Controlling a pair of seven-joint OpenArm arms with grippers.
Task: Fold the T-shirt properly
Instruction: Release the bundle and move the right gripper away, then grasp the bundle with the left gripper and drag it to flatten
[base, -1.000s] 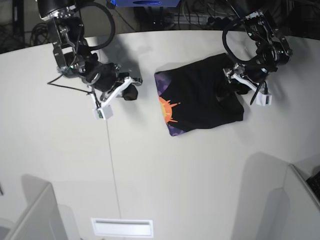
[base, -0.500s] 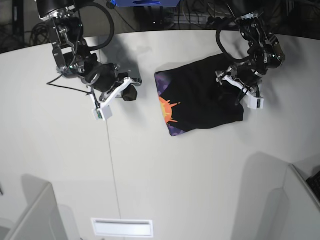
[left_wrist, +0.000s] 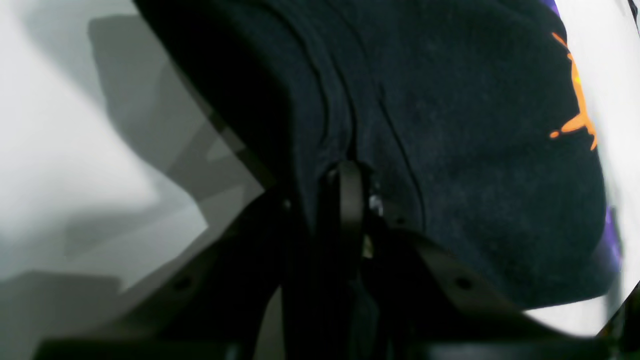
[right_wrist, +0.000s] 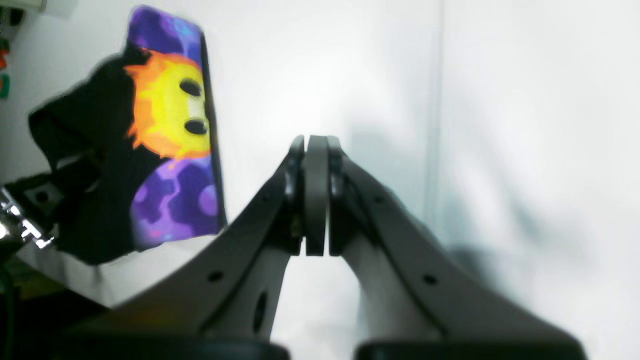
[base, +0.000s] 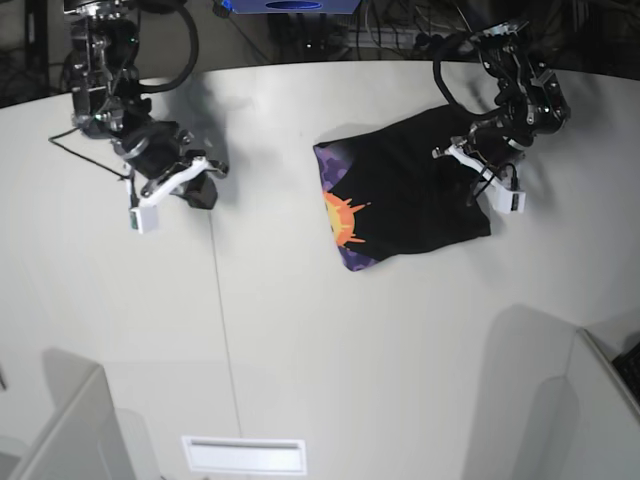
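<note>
Black cloth of the T-shirt (base: 410, 195) already lies compactly folded, left gripper (left_wrist: 350, 200) pinching its right edge, right gripper (right_wrist: 315, 195) pressed together, so likely one fold remains.

The right gripper (right_wrist: 316, 195) hangs off to one side with its jaws pressed flat together, holding nothing. The left gripper (left_wrist: 350, 200) reaches down, jaws pinched onto a fold of black cloth.

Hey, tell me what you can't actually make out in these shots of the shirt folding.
- Left gripper fingertips: left wrist view, buried in T-shirt folds.
- Most of the print: base view, folded under black cloth.
- Shirt's far edge: right wrist view, partly hidden behind the left gripper.
</note>
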